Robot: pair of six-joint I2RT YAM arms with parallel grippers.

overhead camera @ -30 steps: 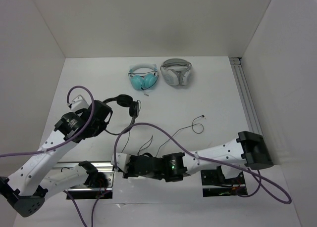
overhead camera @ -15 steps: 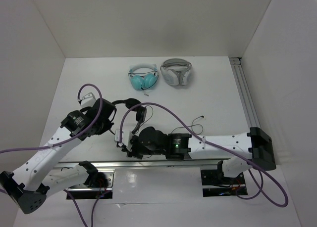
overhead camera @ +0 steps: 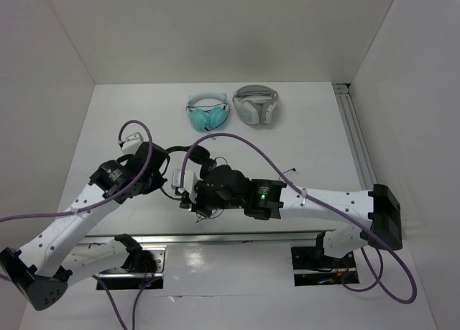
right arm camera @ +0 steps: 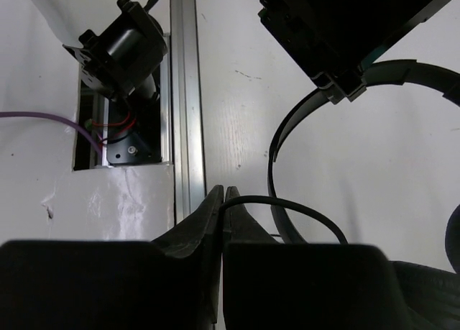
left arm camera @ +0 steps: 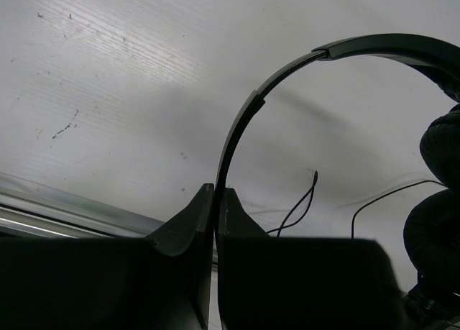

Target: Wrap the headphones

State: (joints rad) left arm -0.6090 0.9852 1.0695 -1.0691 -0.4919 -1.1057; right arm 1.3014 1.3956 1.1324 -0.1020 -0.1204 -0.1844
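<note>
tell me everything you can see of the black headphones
The headphones are black, with a thin, plastic-looking headband, small round padded earpads and a long thin cable. They are held up in the air between the two arms, above the white table. The left gripper is shut on the headband. The right gripper pinches the cable, the rest of which trails loose over the tabletop.

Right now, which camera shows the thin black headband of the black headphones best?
The left wrist view: the thin black headband arcs large and clear from the shut left gripper. The right wrist view catches only part; the top view shows it tiny between the arms.
</note>
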